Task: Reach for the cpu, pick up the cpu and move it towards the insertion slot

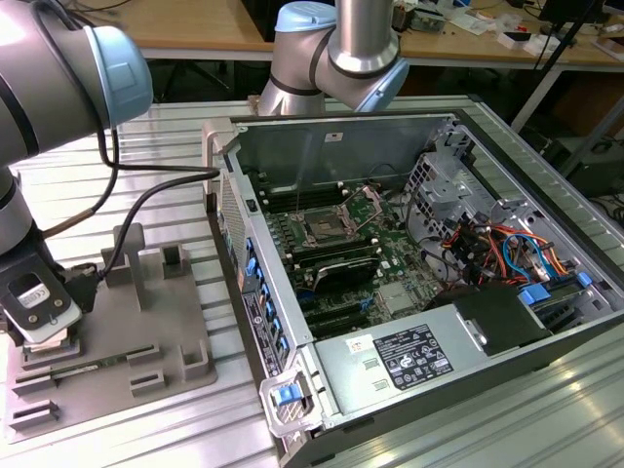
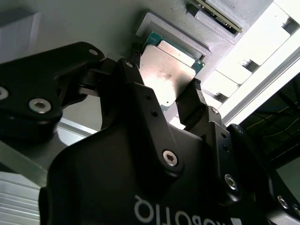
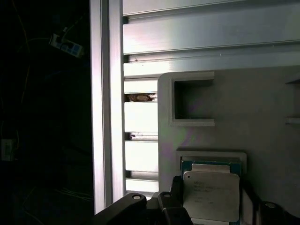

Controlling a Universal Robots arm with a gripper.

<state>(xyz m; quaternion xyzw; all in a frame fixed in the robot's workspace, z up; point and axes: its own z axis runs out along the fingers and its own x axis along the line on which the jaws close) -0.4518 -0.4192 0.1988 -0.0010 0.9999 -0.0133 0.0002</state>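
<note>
At the exterior view's left, over the grey plastic fixture block, your black 2-finger gripper clenches the thin silvery square cpu at its recess. Pick-up step; lifting calls for a straight rise.

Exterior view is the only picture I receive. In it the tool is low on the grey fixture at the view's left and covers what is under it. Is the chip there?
Observer: Yes. In the second wrist view the chip lies directly under the tool, with its silvery side up.
Operator: Is it lifted out already?
Observer: No. In the first wrist view it sits flat inside a raised frame of the grey fixture, with a thin green edge showing around it.
Operator: What is next to that frame?
Observer: A second square recess with nothing in it. It is near the fixture's edge, where the slatted metal table begins.
</note>
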